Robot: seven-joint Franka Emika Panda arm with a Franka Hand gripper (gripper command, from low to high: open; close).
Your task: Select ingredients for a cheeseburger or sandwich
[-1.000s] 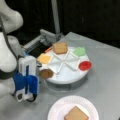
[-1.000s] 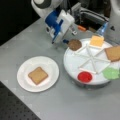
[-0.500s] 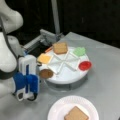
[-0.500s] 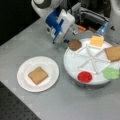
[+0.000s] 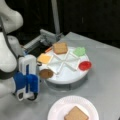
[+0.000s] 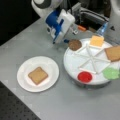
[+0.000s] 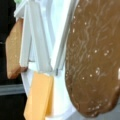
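One brown toast square (image 5: 76, 114) (image 6: 37, 75) lies on the white paper plate (image 5: 58, 110) (image 6: 25, 67). The dark round patty (image 5: 46, 73) (image 6: 75, 44) sits at the rim of the white divided tray (image 5: 67, 75) (image 6: 75, 62), and it fills the right of the wrist view (image 7: 93, 60). My gripper (image 5: 39, 72) (image 6: 67, 41) is right beside the patty, its fingertips showing beyond the blue and white hand. The yellow cheese square (image 5: 44, 58) (image 6: 96, 40) (image 7: 38, 96) and a second toast square (image 5: 60, 47) (image 6: 113, 53) (image 7: 13, 52) rest in neighbouring compartments.
A green lettuce-like piece (image 5: 80, 51) (image 6: 111, 73) and a red disc (image 5: 85, 65) (image 6: 85, 76) lie in other tray compartments. Grey metal fixtures (image 5: 45, 37) stand behind the tray. The table edge (image 6: 10, 87) runs along a front view's bottom left.
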